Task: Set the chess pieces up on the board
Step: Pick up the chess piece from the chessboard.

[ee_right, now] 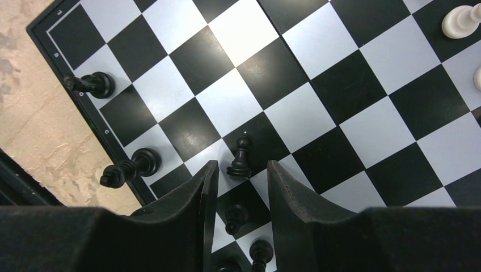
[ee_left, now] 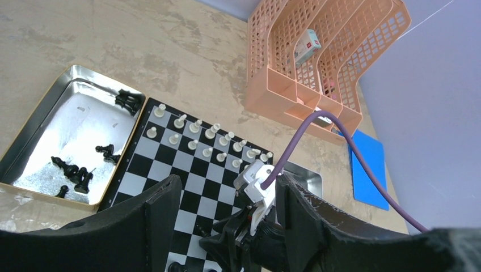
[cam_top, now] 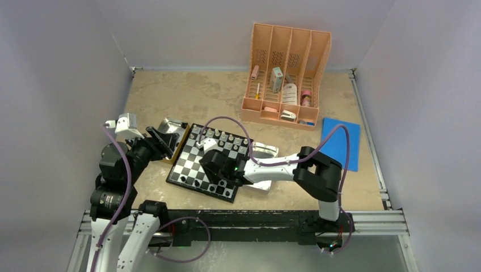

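My right gripper (ee_right: 242, 171), fingers parted and seemingly empty, hangs over the board (ee_right: 340, 85) near its edge; a black pawn (ee_right: 242, 152) lies on its side just beyond my fingertips.

Top view: chess pieces (cam_top: 222, 136) too small for me to tell types. Right arm (cam_top: 309, 170) hides part of the board's right side and part of a metal tray (cam_top: 265, 150). Right wrist: white piece (ee_right: 478, 79) clipped at the right edge, black piece (ee_right: 261, 252) at the bottom.
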Robot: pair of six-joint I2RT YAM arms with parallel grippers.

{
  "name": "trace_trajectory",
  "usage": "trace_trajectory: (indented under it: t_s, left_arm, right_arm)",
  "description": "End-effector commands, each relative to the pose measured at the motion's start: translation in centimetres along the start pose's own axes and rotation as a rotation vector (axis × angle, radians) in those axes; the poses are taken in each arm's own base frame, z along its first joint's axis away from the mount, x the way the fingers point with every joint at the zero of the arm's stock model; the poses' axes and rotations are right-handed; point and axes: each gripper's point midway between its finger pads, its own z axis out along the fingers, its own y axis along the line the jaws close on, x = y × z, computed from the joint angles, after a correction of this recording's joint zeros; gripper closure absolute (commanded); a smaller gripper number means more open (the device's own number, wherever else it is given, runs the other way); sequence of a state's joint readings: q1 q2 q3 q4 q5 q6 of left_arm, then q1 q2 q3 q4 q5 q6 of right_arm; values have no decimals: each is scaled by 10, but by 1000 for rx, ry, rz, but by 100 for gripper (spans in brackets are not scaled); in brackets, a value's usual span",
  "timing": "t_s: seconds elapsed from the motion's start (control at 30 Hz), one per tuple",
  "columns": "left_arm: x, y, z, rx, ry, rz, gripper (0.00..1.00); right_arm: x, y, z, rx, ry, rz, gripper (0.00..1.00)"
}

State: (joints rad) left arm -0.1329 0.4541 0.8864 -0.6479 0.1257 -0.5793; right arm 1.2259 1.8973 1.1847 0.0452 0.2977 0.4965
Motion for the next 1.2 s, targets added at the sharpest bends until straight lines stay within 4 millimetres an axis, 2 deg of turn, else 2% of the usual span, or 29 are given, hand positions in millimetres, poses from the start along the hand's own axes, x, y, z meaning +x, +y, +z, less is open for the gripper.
trace_trajectory:
  t_s: [0.0, 0.43, 0.7, 0.9, 1.07, 1.17]
  left_arm:
    - [-4, 0, 2, 10, -18, 26, 39]
    - [8, 2, 6, 15, 18, 18, 40]
    - [22, 3, 9, 28, 65, 1, 42]
    - [51, -4, 9, 102, 177, -55, 47]
    - [79, -13, 14, 172, 328, -99, 53]
    - [87, -25, 14, 229, 418, -125, 56]
  right_arm:
    - [-16, 8, -3, -7, -31, -13, 60]
    - [-11, 7, 2, 0, -25, -30, 67]
    - [-15, 3, -2, 29, -44, -43, 77]
    - [-39, 5, -26, -13, -151, -41, 82]
    - [-69, 7, -63, -80, -305, -67, 82]
    - [-85, 5, -91, -117, -408, -77, 83]
